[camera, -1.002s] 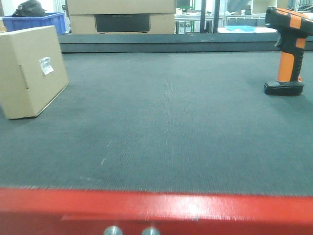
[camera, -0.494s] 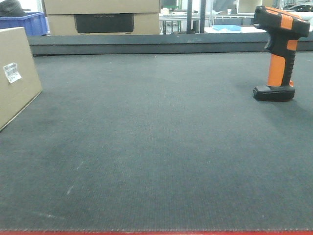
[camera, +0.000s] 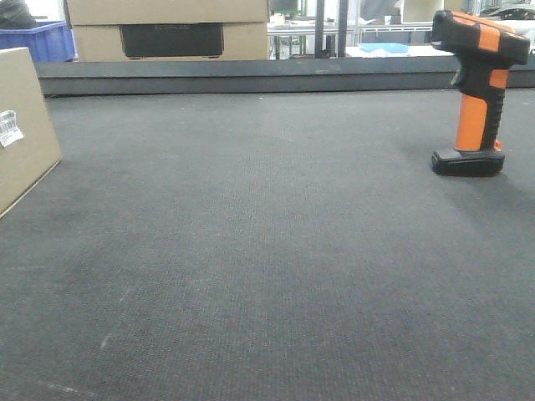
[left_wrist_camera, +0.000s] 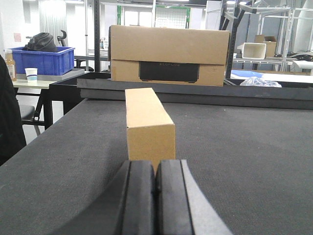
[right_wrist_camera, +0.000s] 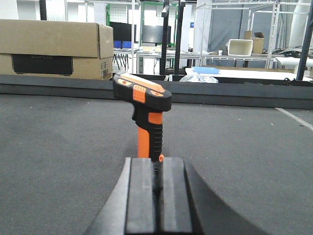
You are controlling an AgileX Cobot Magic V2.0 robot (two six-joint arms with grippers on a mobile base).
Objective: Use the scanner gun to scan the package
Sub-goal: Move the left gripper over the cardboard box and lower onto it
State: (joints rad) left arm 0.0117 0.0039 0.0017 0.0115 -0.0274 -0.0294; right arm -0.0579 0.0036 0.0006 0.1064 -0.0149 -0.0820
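The package (camera: 21, 125), a plain brown box with a small white label (camera: 8, 127), stands at the left edge of the front view, partly cut off. The scanner gun (camera: 476, 92) stands upright on its black base at the far right of the dark mat. In the left wrist view my left gripper (left_wrist_camera: 155, 169) is shut and empty, with the package (left_wrist_camera: 146, 125) end-on just beyond it. My right gripper (right_wrist_camera: 156, 166) is also shut and empty, just short of the scanner gun (right_wrist_camera: 146, 112), whose base is hidden behind the pads. The front view shows neither gripper.
A larger brown box with a dark panel (camera: 167, 29) sits behind the raised back ledge (camera: 276, 75) of the mat. A blue bin (camera: 42, 38) stands at the back left. Shelving and tables fill the background.
The front view has shifted: the red front edge has dropped out of frame, the package has slid to the left edge, and the scanner gun sits slightly further left.
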